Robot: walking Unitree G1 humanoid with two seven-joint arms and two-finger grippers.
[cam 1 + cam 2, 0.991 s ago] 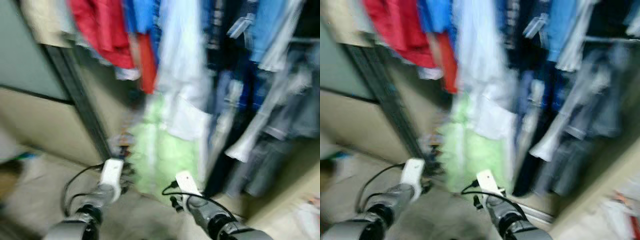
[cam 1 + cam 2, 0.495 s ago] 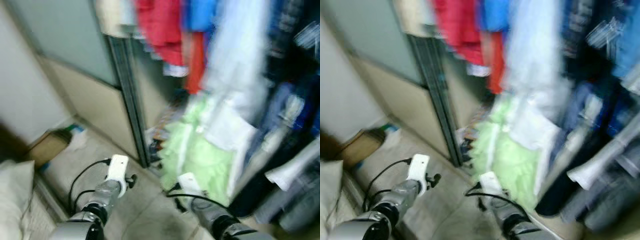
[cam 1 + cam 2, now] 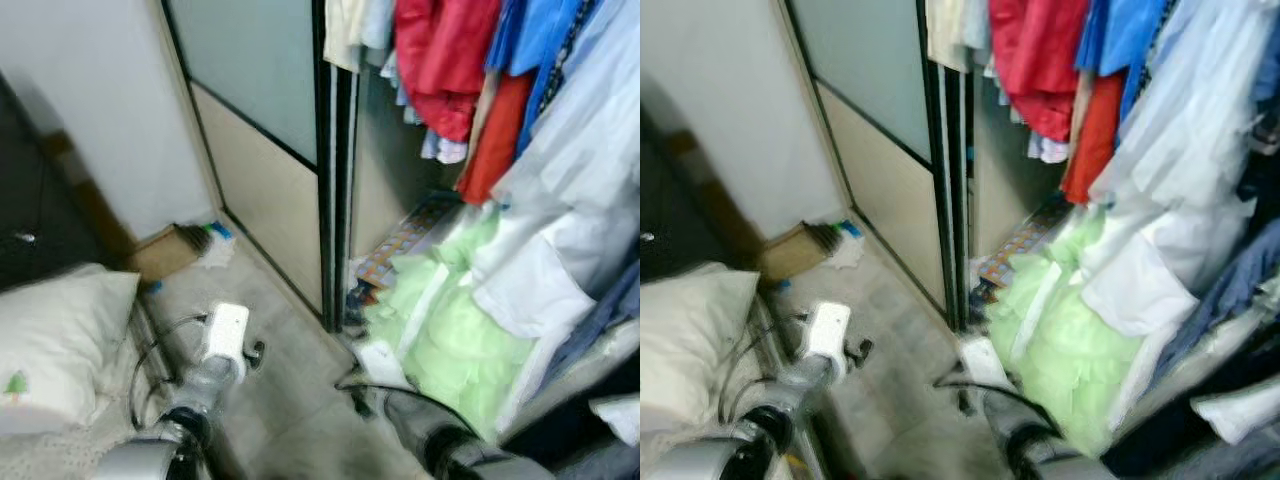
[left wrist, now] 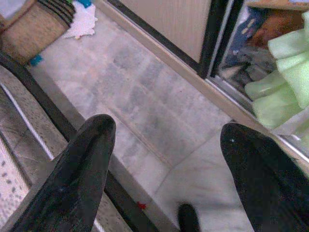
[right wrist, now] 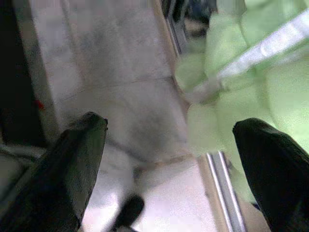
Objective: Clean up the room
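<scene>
Both grippers hang low with nothing in them: left gripper (image 4: 164, 145) and right gripper (image 5: 169, 145) each spread 2 black fingers wide over grey floor tiles (image 4: 145, 92). At 12 o'clock, the dark sliding-door frame (image 3: 330, 180). At 1 o'clock, a frilly pale-green garment (image 3: 455, 335) spills over the wardrobe track, under hanging red (image 3: 445, 55) and white shirts (image 3: 560, 200). At 9 o'clock, a pillow (image 3: 55, 340).

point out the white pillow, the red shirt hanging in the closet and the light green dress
white pillow (image 3: 60, 335), left eye view, middle of its top face.
red shirt (image 3: 445, 60), left eye view, its front.
light green dress (image 3: 1060, 340), right eye view, ruffled skirt.
</scene>
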